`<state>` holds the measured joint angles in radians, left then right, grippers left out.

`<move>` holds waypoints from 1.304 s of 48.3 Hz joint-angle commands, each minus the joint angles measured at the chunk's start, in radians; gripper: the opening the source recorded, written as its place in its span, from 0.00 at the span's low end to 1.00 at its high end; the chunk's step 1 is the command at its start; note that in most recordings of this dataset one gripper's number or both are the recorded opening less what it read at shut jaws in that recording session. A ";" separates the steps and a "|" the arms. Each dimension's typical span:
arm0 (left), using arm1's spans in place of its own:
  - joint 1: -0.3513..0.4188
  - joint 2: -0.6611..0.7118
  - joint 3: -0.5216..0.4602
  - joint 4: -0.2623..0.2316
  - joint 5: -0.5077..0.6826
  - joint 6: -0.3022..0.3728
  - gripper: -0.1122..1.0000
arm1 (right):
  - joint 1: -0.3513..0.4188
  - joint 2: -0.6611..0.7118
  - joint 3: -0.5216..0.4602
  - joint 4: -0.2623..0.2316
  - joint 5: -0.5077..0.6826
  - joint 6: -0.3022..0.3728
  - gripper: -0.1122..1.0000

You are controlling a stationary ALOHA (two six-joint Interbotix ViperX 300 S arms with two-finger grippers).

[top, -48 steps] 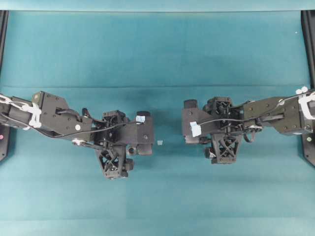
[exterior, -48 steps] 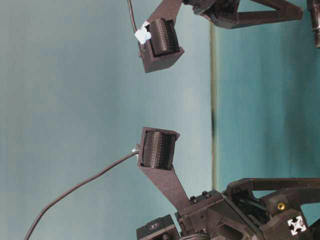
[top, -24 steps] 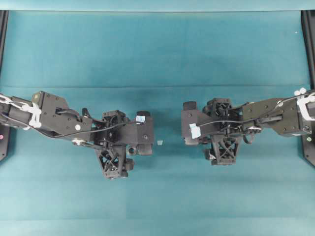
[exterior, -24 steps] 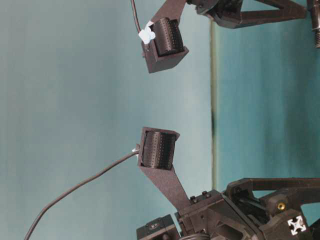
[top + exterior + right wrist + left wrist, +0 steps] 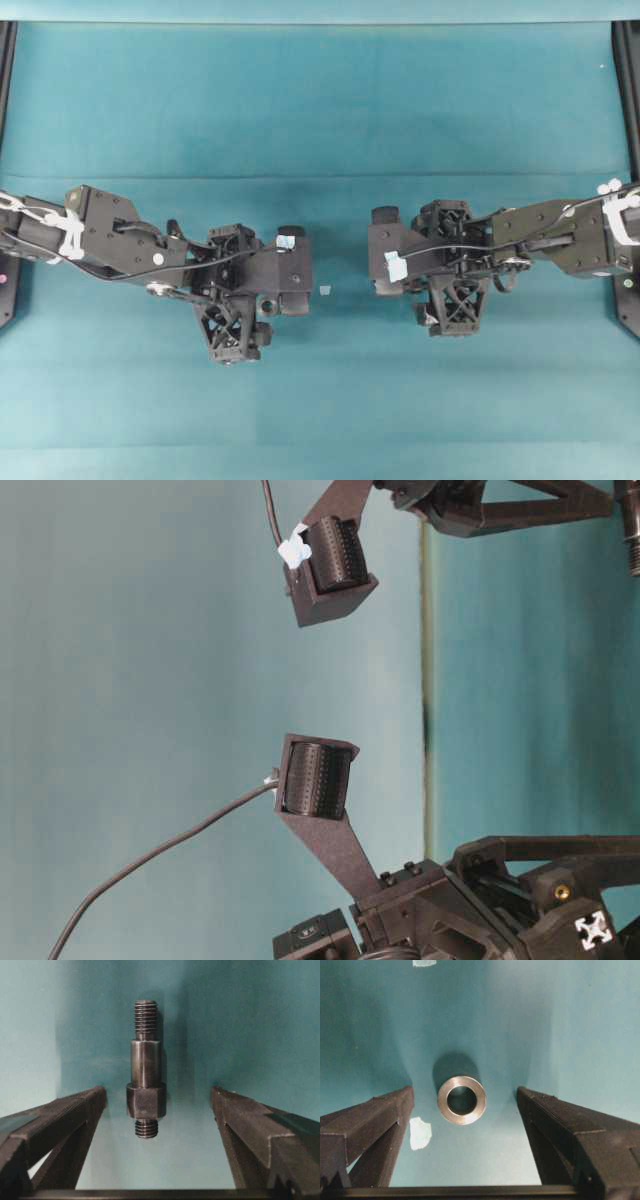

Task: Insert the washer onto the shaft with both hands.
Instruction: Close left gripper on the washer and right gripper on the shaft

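While you look down through the left wrist camera, you see the washer (image 5: 461,1100) lying flat on the teal cloth (image 5: 580,1035), a thick, smooth ring of brushed grey metal with a round dark hole and a soft shadow behind it. It sits between the two black fingers (image 5: 370,1120) of the left gripper (image 5: 465,1110), which stand spread wide and touch nothing; their faces are matte, angular plastic. A pale tape scrap (image 5: 420,1133) lies just beside the left-hand finger, and another (image 5: 424,962) shows at the top edge.

From overhead, your left gripper (image 5: 288,272) hangs over the middle-left of the cloth (image 5: 320,110), with a small pale scrap (image 5: 325,290) on the cloth between the two arms. The cloth is flat, with faint straight crease lines, and dark rails run along both side edges.

Further right, the right gripper (image 5: 386,252) faces the left one across the gap. In its wrist camera the shaft (image 5: 146,1069) lies on the cloth between its spread fingers (image 5: 60,1120), apart from both. You can see a dark metal rod with threads at each end, a smooth round middle section and a thicker faceted collar near the closer end. The right gripper (image 5: 150,1110) holds nothing.
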<state>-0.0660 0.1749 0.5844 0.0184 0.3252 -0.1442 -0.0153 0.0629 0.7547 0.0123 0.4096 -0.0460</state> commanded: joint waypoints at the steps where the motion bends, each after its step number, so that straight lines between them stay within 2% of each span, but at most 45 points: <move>1: -0.002 -0.005 -0.008 0.003 -0.006 -0.002 0.93 | -0.002 0.002 -0.006 0.002 -0.002 0.000 0.93; 12: -0.002 -0.008 -0.008 0.003 -0.006 -0.008 0.92 | -0.003 0.002 -0.005 0.002 0.000 0.000 0.81; 18: -0.002 -0.011 -0.006 0.003 -0.005 -0.008 0.87 | -0.002 0.002 -0.006 0.002 0.002 0.000 0.75; 24: -0.002 -0.015 0.000 0.003 -0.006 -0.006 0.68 | -0.005 0.003 -0.006 0.002 0.006 0.002 0.65; 29: -0.002 -0.015 0.002 0.003 -0.005 -0.005 0.47 | -0.008 0.006 -0.008 0.002 0.014 0.002 0.54; 31: -0.002 -0.015 0.003 0.003 -0.006 -0.005 0.43 | -0.009 0.008 -0.008 0.000 0.017 0.002 0.47; 37: -0.003 -0.020 0.003 0.003 -0.005 -0.002 0.43 | -0.014 0.009 -0.009 0.002 0.020 0.002 0.33; 44: -0.003 -0.023 0.002 0.003 -0.006 0.005 0.43 | -0.017 0.011 -0.011 0.002 0.017 -0.002 0.20; 63: -0.003 -0.023 0.003 0.003 -0.006 0.006 0.43 | -0.029 0.015 -0.011 0.002 0.021 -0.005 0.15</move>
<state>-0.0660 0.1687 0.5906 0.0184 0.3237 -0.1396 -0.0153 0.0675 0.7455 0.0184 0.4341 -0.0460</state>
